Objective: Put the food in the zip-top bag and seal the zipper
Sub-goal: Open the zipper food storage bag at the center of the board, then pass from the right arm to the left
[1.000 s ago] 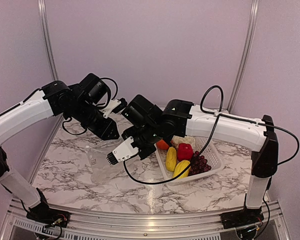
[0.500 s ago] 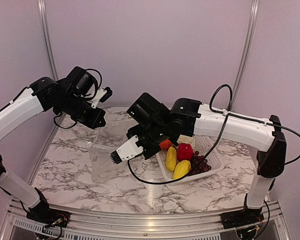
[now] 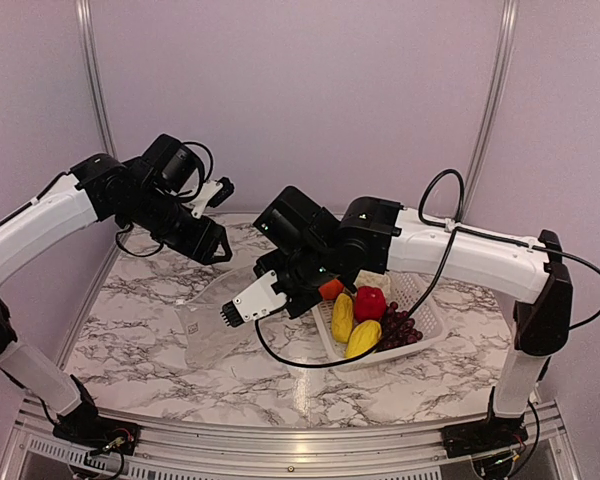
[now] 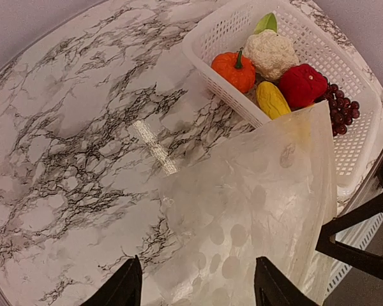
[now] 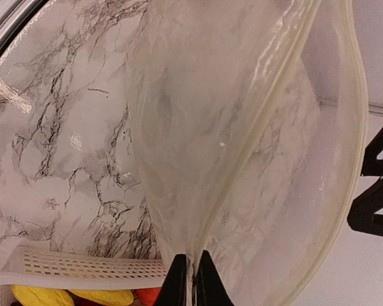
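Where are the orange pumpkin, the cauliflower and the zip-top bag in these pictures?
orange pumpkin (image 4: 235, 71), left wrist view, on its ribbed body.
cauliflower (image 4: 270, 54), left wrist view, on its white head.
zip-top bag (image 4: 262, 204), left wrist view, on its dotted side panel.

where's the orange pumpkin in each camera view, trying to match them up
Top external: orange pumpkin at the left end of the white basket, partly hidden.
Left wrist: pumpkin top centre, in the basket beside the cauliflower.
Right wrist: pumpkin only a sliver at the bottom edge, below the basket rim.
Shared landmark: the white basket.
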Tool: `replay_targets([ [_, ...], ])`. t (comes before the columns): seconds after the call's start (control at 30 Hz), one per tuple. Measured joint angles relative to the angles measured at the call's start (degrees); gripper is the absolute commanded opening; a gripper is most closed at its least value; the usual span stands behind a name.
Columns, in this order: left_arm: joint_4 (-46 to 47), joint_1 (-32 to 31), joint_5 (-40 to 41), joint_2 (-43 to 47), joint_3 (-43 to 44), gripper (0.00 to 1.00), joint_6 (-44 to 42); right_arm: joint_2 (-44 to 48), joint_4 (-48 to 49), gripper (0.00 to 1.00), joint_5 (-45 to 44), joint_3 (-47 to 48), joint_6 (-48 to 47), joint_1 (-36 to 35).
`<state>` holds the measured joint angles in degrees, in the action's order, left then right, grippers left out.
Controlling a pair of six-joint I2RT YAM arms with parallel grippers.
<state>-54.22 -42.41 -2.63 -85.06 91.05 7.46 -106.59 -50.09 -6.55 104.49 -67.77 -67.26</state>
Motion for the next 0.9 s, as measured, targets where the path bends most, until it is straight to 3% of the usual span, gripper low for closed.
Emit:
replay_targets([
  [0.33,0.0,-2.7,-5.1,-3.0,0.1,0.63,-0.9,0.0,0.0,0.06,0.0,0.0,0.0,0.0],
  [0.9,-0.1,-6.0,-3.8,-1.4,0.4,0.62,-2.1,0.0,-0.1,0.06,0.0,0.0,0.0,0.0],
])
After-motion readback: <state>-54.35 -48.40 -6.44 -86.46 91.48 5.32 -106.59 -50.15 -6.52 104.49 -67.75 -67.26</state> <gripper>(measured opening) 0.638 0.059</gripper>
